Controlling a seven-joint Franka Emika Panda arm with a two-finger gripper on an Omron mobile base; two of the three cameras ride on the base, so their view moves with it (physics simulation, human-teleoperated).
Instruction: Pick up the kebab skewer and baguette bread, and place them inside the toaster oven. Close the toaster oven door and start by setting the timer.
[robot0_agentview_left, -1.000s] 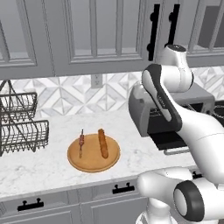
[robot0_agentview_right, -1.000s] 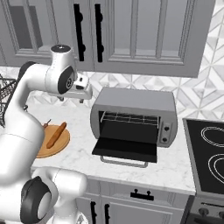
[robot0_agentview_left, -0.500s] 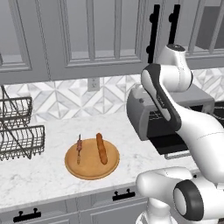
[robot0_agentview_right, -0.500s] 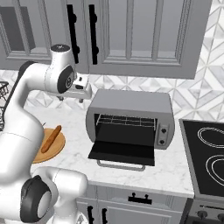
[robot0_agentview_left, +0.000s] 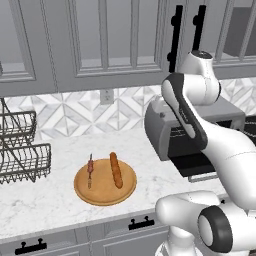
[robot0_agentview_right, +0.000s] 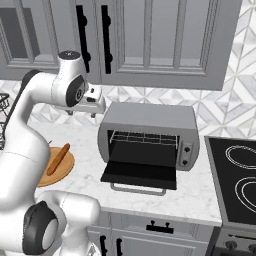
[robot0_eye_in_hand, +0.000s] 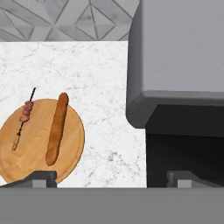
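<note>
The kebab skewer (robot0_agentview_left: 90, 169) (robot0_eye_in_hand: 25, 116) and the baguette bread (robot0_agentview_left: 116, 170) (robot0_agentview_right: 59, 158) (robot0_eye_in_hand: 57, 128) lie side by side on a round wooden board (robot0_agentview_left: 105, 192) (robot0_eye_in_hand: 30, 159), the skewer on the left. To the board's right stands the toaster oven (robot0_agentview_right: 147, 120) (robot0_eye_in_hand: 179, 48). The toaster oven door (robot0_agentview_right: 140, 172) hangs open and flat, showing the wire rack. My gripper (robot0_agentview_right: 96, 107) (robot0_eye_in_hand: 113, 179) hovers high above the counter by the oven's left top corner. It is open and holds nothing.
A wire dish rack (robot0_agentview_left: 20, 155) stands at the far left of the counter. A black stovetop (robot0_agentview_right: 235, 180) lies right of the oven. The oven's knobs (robot0_agentview_right: 186, 152) sit on its right panel. Grey wall cabinets hang overhead.
The whole picture has shifted as the base drives: the oven and the dish rack slide left in both base views. The arm keeps its pose and the gripper stays open.
</note>
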